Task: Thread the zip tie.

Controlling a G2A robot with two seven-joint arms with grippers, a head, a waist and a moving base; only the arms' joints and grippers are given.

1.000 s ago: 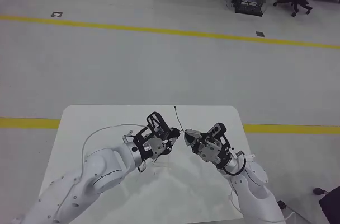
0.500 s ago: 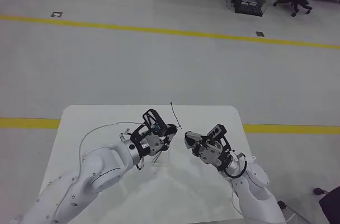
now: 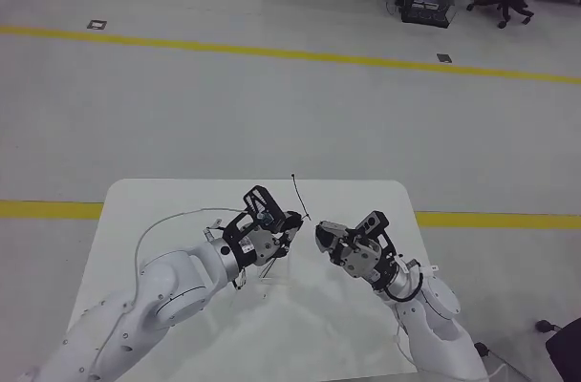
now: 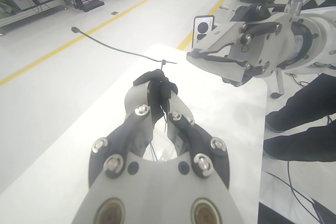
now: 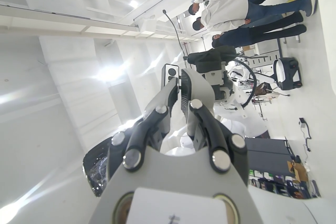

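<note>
Black plastic zip tie [image 4: 119,50]: a thin strap, held in the air above the white tabletop [image 4: 65,135] between the two grippers.
Position: the strap passes a small head just above the fingertips of the left gripper [image 4: 160,78]. Its long part arcs up and away past the tabletop's far edge. A short tip pokes toward the right gripper [image 4: 191,56] without touching it.
Far end: carries a small block. Whether that is a second head cannot be told.
Handling (judged): very light, springy and slick. It is likely to bow and flick rather than hold a line.
Where to hold (judged): pinch across the flat of the strap, close to the tip, so that little free length wavers.
Left gripper: clamped on the tie just under the head, raised off the tabletop, fingers pointing up and outward.
Right gripper: fingers drawn together to a thin slit and holding nothing. It is level with the tip and aimed at the left gripper.
</note>
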